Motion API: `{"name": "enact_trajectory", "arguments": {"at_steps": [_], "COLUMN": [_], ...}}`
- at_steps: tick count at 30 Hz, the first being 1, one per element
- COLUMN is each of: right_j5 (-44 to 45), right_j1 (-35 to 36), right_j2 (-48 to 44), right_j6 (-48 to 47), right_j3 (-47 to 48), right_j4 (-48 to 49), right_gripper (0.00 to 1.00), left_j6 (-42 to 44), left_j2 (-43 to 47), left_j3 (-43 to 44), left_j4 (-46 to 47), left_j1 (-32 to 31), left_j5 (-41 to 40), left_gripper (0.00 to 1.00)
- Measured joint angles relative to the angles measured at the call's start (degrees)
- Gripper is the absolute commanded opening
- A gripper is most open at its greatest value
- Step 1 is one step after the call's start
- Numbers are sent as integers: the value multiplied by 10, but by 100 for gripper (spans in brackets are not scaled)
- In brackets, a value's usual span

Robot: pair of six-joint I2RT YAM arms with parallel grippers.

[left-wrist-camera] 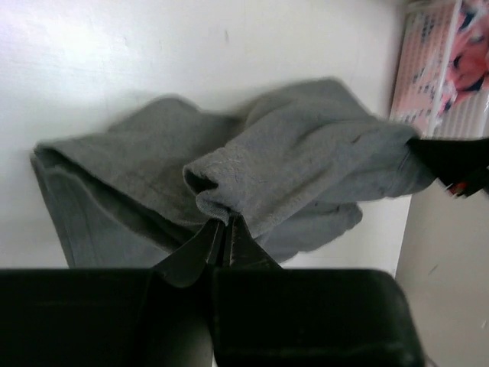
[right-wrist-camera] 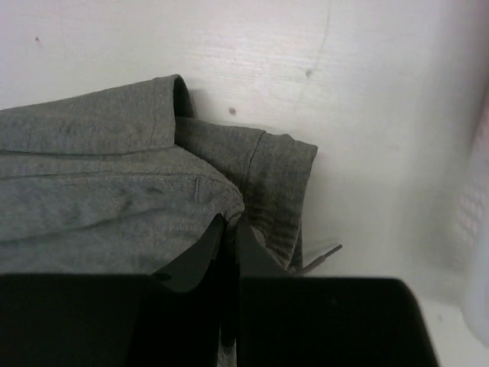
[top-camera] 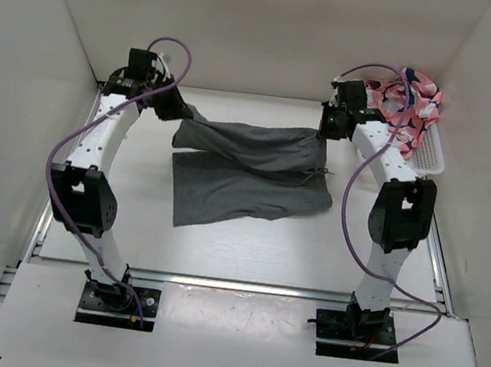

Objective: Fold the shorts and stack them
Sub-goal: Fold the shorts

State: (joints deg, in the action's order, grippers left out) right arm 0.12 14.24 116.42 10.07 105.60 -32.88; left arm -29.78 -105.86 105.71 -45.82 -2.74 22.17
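The left fingers [left-wrist-camera: 191, 260] pinch one corner of the grey shorts [top-camera: 245, 183], which lie half folded on the worktop [top-camera: 247, 246], far edge lifted. The right fingers [right-wrist-camera: 200, 256] pinch the other corner, beside a white basket [top-camera: 432, 158].

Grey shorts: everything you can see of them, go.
The shorts are plain mid-grey, soft, fleecy-looking cloth. The lower part lies flat on the white table. The far edge is lifted and stretched between the arms: the left gripper is shut on one end, the right gripper on the other. The raised part sags over the flat layer in a loose half fold. A stitched hem and a thin cord show near the right end.
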Motion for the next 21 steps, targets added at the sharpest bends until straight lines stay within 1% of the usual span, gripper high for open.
{"name": "enact_trajectory", "arguments": {"at_steps": [4, 9, 10, 11, 12, 13, 14, 15, 16, 17, 18, 20, 21], "right_j5": [18, 63, 80, 97, 113, 126, 141, 156, 171, 185, 197, 217, 225], "right_j1": [1, 17, 24, 33, 42, 53, 67, 81, 97, 104, 106, 107, 107], "right_j2": [-88, -201, -228, -261, -300, -339, -380, -426, -487, -524, -555, -615, -634], "right_j6": [2, 25, 37, 51, 65, 81, 93, 107, 121, 140, 157, 190, 206], "right_j3": [-92, -232, -271, -319, -375, -422, -468, -511, -557, -579, -596, -623, -629], "right_j4": [20, 46, 58, 69, 79, 76, 73, 68, 54, 50, 45, 25, 16], "right_gripper": [0, 0, 3, 10, 23, 32, 42, 45, 45, 45, 45, 44, 40], "left_j6": [1, -24, -32, -39, -47, -52, -56, -58, -65, -64, -65, -69, -71], "left_j2": [89, 146, 158, 171, 189, 207, 230, 253, 282, 298, 309, 313, 306], "left_j3": [-132, -271, -300, -325, -354, -376, -402, -425, -447, -459, -471, -488, -490], "left_j4": [0, -3, -3, -5, -7, -8, -7, -9, -17, -16, -12, -15, -17], "left_j1": [-41, -78, -83, -88, -92, -94, -95, -94, -94, -90, -85, -74, -69], "left_j5": [-35, -92, -100, -106, -113, -117, -121, -125, -129, -128, -124, -123, -123], "left_gripper": [10, 10, 10, 10, 10, 10, 27, 64, 65, 73, 78, 80, 78]}}
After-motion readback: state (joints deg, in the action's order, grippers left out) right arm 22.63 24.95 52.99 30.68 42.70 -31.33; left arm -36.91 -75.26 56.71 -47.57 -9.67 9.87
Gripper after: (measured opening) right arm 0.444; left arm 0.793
